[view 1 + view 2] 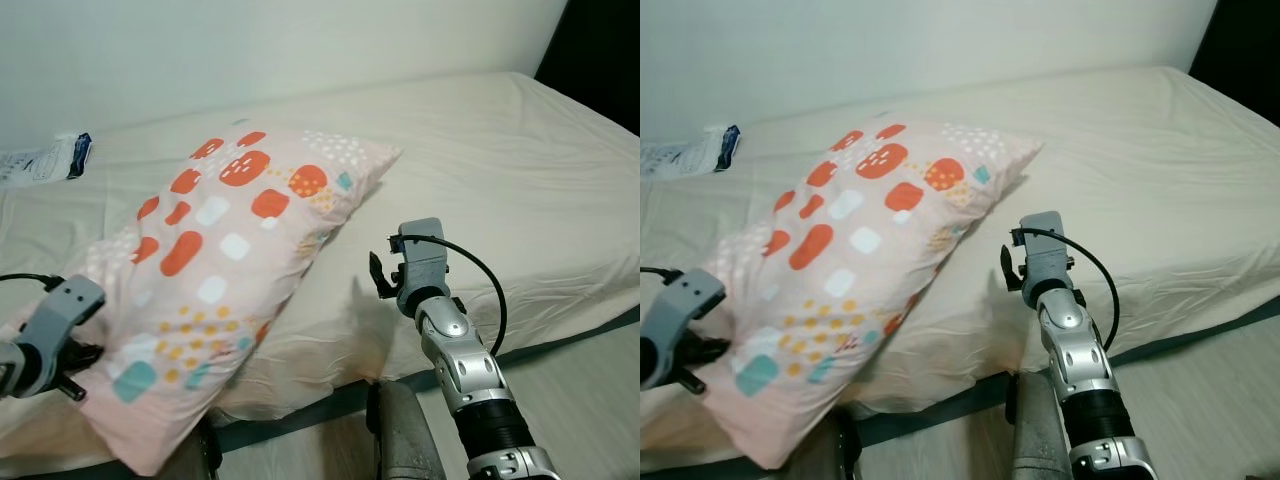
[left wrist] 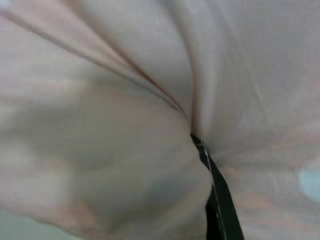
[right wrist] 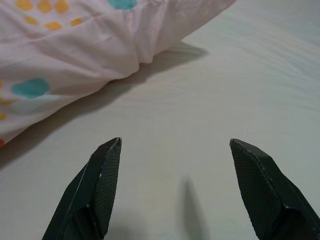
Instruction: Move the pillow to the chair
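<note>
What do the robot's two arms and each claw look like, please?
Both arms are silver metal with grey blocky wrist housings. The right arm has a black ribbed cuff and a looping black cable. The right claw has two black, textured, tapering fingers. The left claw carries a black cable.

Left tool point(image 1: 75, 352) fingertips buried in blurred pillow point(image 1: 225, 270) fabric; white packet point(image 1: 40, 160) cut by frame edge
</note>
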Robot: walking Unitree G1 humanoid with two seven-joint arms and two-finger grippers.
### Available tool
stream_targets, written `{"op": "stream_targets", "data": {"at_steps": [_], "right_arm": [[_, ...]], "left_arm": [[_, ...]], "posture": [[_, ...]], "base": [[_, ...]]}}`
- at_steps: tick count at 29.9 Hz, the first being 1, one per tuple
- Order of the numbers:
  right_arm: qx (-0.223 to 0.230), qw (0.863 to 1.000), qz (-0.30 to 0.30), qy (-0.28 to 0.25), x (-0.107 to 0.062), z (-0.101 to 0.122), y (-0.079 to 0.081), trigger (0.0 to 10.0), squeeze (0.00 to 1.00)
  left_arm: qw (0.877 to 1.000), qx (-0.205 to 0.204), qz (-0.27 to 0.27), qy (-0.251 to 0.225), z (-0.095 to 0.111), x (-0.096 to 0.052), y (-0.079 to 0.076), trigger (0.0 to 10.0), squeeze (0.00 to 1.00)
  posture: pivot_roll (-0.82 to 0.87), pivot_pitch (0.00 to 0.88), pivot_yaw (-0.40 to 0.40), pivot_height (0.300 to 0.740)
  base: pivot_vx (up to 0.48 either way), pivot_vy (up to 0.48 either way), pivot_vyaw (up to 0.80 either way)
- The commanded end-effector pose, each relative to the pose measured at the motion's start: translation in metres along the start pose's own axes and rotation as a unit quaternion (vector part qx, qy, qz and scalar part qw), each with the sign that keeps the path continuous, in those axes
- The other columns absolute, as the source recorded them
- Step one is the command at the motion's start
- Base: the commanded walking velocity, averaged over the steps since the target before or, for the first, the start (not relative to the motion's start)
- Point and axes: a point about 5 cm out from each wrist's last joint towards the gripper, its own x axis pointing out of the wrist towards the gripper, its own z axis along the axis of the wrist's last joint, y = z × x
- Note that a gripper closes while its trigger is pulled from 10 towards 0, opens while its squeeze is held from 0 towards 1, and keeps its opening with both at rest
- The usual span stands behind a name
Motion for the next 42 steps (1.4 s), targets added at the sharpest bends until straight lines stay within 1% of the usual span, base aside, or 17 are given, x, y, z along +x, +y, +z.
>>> {"op": "stream_targets", "data": {"at_steps": [1, 7, 12, 13, 14, 16, 17, 18, 24, 27, 28, 30, 31, 36, 38, 41, 42], "right_arm": [[0.005, 1.000, 0.000, 0.003, 0.001, -0.002, 0.000, 10.0, 0.00], [0.005, 1.000, 0.000, 0.004, 0.001, -0.002, -0.001, 10.0, 0.00], [0.005, 1.000, 0.001, 0.003, 0.001, -0.002, -0.001, 10.0, 0.00], [0.005, 1.000, 0.001, 0.003, 0.001, -0.002, -0.001, 10.0, 0.00], [0.004, 1.000, 0.001, 0.004, 0.001, -0.002, -0.001, 10.0, 0.00], [0.004, 1.000, 0.001, 0.004, 0.001, -0.002, -0.001, 10.0, 0.00], [0.004, 1.000, 0.001, 0.004, 0.001, -0.002, -0.001, 10.0, 0.00], [0.004, 1.000, 0.001, 0.004, 0.001, -0.002, -0.001, 10.0, 0.00], [0.003, 1.000, 0.001, 0.004, 0.001, -0.001, -0.001, 10.0, 0.00], [0.004, 1.000, 0.000, 0.004, 0.001, -0.001, -0.001, 10.0, 0.00], [0.006, 1.000, 0.001, 0.003, 0.002, 0.000, -0.001, 10.0, 0.00], [0.006, 1.000, 0.001, 0.002, 0.002, 0.000, -0.001, 10.0, 0.00], [0.007, 1.000, 0.002, 0.002, 0.003, 0.001, -0.001, 10.0, 0.00], [0.008, 1.000, 0.002, 0.001, 0.004, 0.002, -0.001, 10.0, 0.00], [0.014, 1.000, 0.003, 0.002, 0.006, 0.004, -0.001, 10.0, 0.00], [0.017, 1.000, 0.004, 0.003, 0.007, 0.005, -0.001, 10.0, 0.00], [0.018, 1.000, 0.003, 0.006, 0.008, 0.006, -0.002, 10.0, 0.00]], "left_arm": [[0.996, 0.026, 0.059, 0.064, -0.019, -0.013, 0.022, 0.0, 0.00], [0.957, 0.141, 0.187, 0.172, -0.038, -0.030, 0.058, 0.0, 0.00], [0.953, 0.149, 0.199, 0.170, -0.037, -0.027, 0.059, 0.0, 0.00], [0.960, 0.128, 0.199, 0.149, -0.033, -0.020, 0.054, 0.0, 0.00], [0.972, 0.091, 0.184, 0.113, -0.027, -0.011, 0.046, 2.9, 0.00], [0.972, 0.091, 0.184, 0.113, -0.027, -0.011, 0.046, 2.9, 0.00], [0.981, 0.060, 0.166, 0.082, -0.022, -0.004, 0.040, 10.0, 0.04], [0.988, 0.031, 0.148, 0.043, -0.014, 0.004, 0.032, 10.0, 1.00], [0.987, -0.069, 0.131, -0.060, 0.009, 0.016, 0.024, 10.0, 1.00], [0.981, -0.074, 0.166, -0.072, 0.013, 0.014, 0.032, 10.0, 1.00], [0.959, -0.078, 0.257, -0.093, 0.019, 0.004, 0.051, 10.0, 1.00], [0.947, -0.078, 0.291, -0.113, 0.024, -0.001, 0.059, 10.0, 1.00], [0.930, -0.093, 0.327, -0.140, 0.029, -0.009, 0.068, 10.0, 0.00], [0.908, -0.128, 0.356, -0.179, 0.036, -0.018, 0.077, 10.0, 0.00], [0.887, -0.168, 0.377, -0.207, 0.037, -0.027, 0.086, 10.0, 0.00], [0.878, -0.182, 0.385, -0.218, 0.037, -0.030, 0.089, 10.0, 0.00], [0.865, -0.211, 0.379, -0.252, 0.041, -0.034, 0.091, 10.0, 0.23]], "posture": [[0.02, 0.079, 0.005, 0.506], [0.02, 0.080, 0.004, 0.506], [0.02, 0.080, 0.003, 0.506], [0.02, 0.083, 0.002, 0.506], [0.02, 0.085, 0.001, 0.506], [0.02, 0.085, 0.001, 0.506], [0.01, 0.086, 0.002, 0.506], [0.01, 0.086, 0.001, 0.506], [0.01, 0.090, 0.001, 0.506], [0.01, 0.093, 0.001, 0.506], [0.01, 0.095, 0.000, 0.506], [0.01, 0.098, -0.001, 0.506], [0.01, 0.099, -0.001, 0.506], [0.01, 0.101, 0.001, 0.506], [0.01, 0.103, 0.003, 0.506], [0.01, 0.103, 0.003, 0.506], [0.01, 0.103, 0.003, 0.506]], "base": [[0.000, 0.000, 0.00], [0.000, 0.000, 0.00], [0.000, 0.000, 0.00], [0.000, 0.000, 0.00], [0.000, 0.000, 0.00], [0.000, 0.000, 0.00], [0.000, 0.000, 0.00], [0.000, 0.000, 0.00], [0.000, 0.000, 0.00], [0.000, 0.000, 0.00], [0.000, 0.000, 0.00], [0.000, 0.000, 0.00], [0.000, 0.000, 0.00], [0.000, 0.000, 0.00], [0.000, 0.000, 0.00], [0.000, 0.000, 0.00], [0.000, 0.000, 0.00]]}}
